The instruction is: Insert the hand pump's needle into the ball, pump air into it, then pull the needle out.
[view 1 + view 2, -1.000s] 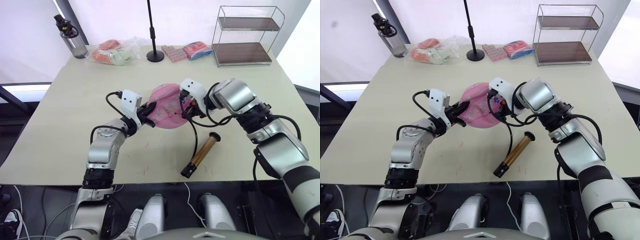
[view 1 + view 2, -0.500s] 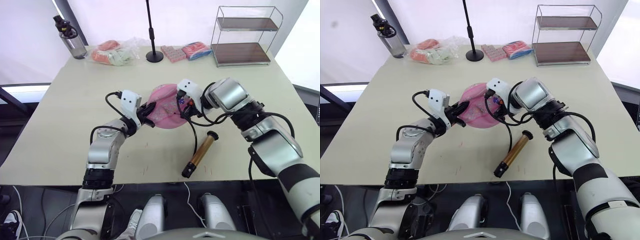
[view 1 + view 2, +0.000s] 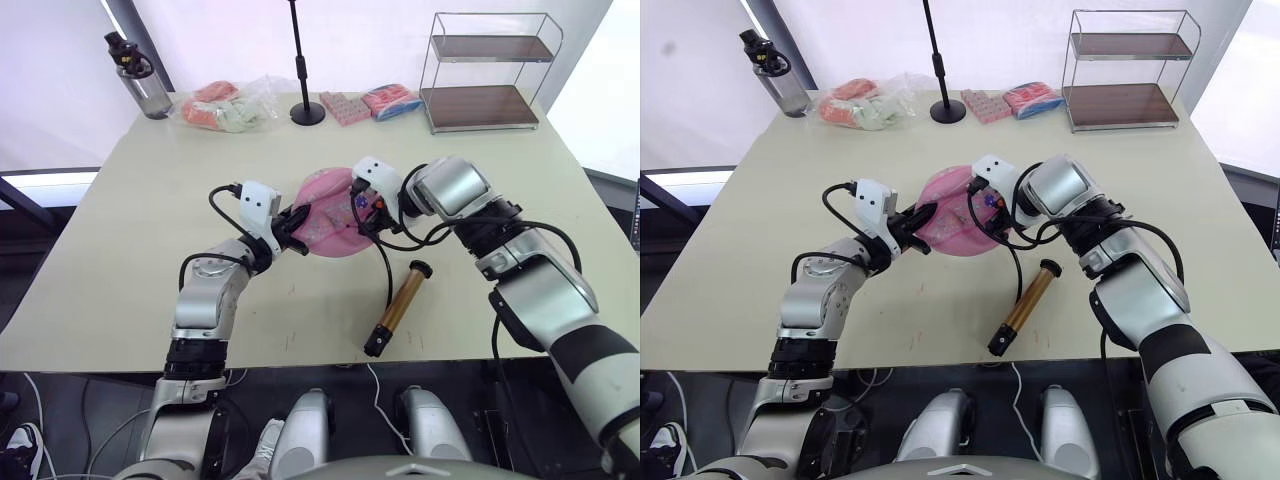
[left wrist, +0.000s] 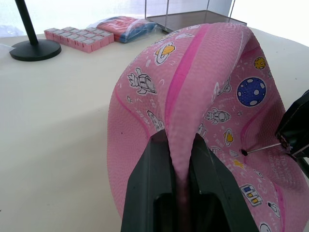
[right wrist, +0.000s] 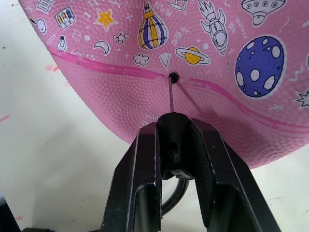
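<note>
Here the right tool (image 5: pixel 175 145) grips the needle (image 5: pixel 171 94) at the ball (image 4: pixel 193 96); left tool (image 4: pixel 175 150) pinches it.

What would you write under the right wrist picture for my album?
Right hand holds the needle, its tip at the pink ball's valve hole.

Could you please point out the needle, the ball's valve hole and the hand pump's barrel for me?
needle (image 5: pixel 171 95): right wrist view, on its thin metal shaft.
valve hole (image 5: pixel 172 76): right wrist view, on the dark opening in the ball.
hand pump (image 3: pixel 397 307): left eye view, on the gold barrel's middle.
</note>
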{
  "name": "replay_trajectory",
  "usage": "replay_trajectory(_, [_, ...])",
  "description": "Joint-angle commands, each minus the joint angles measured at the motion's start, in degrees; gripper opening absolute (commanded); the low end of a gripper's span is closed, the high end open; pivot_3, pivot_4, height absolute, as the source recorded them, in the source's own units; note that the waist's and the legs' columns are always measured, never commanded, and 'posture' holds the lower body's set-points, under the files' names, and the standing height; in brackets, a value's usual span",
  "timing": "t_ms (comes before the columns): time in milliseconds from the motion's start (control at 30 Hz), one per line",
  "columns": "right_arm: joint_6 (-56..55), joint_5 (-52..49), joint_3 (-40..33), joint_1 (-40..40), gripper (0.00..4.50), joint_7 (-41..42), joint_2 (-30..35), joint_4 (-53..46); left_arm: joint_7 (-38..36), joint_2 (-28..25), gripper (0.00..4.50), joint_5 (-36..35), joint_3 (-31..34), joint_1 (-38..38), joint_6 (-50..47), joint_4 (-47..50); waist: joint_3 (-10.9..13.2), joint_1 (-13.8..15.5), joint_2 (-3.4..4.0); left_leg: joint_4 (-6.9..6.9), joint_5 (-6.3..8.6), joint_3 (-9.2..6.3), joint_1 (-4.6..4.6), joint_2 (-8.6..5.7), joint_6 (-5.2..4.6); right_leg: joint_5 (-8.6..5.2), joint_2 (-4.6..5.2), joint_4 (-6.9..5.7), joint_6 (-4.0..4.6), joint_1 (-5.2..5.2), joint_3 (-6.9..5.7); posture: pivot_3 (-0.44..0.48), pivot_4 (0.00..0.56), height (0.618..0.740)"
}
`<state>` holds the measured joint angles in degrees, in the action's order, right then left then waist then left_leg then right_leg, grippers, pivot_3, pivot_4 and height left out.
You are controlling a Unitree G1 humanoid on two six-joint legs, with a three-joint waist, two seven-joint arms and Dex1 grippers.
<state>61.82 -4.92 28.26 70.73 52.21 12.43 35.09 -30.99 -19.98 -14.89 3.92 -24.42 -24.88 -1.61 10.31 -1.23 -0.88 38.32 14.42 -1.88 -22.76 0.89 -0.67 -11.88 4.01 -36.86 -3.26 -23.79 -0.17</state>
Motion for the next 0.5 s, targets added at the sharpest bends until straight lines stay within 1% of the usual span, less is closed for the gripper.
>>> replay_trajectory(33, [-3.11,0.92,-0.87,2.31,0.33,-0.51,-1.73,0.22,-2.01,0.75,0.01,-0.72,-2.70,1.05,-0.54,1.37,0.00,-0.06,0.00,0.00,0.00,0.00,0.00,0.00,0.00,0.00,0.00,0.00,0.00,0.00,0.00,0.000,0.150,0.731])
replay_trajectory(233, [-2.99,2.17,-0.03,1.30,0.33,0.08,-1.79,1.28,-1.96,0.66,0.01,-0.78,-2.52,1.32,-0.46,1.51,0.00,-0.23,0.00,0.00,-0.01,-0.01,0.01,0.00,0.01,0.01,0.00,0.00,0.02,0.00,0.00,0.000,0.150,0.731])
replay_trajectory(500, [-1.91,2.64,-2.28,1.16,0.33,-0.92,-2.28,4.65,-1.95,0.62,0.01,-0.82,-2.30,1.48,-0.50,1.36,-0.02,-0.48,0.00,0.00,-0.02,-0.02,0.03,0.00,0.03,0.01,0.00,0.00,0.02,0.02,0.00,0.000,0.150,0.731])
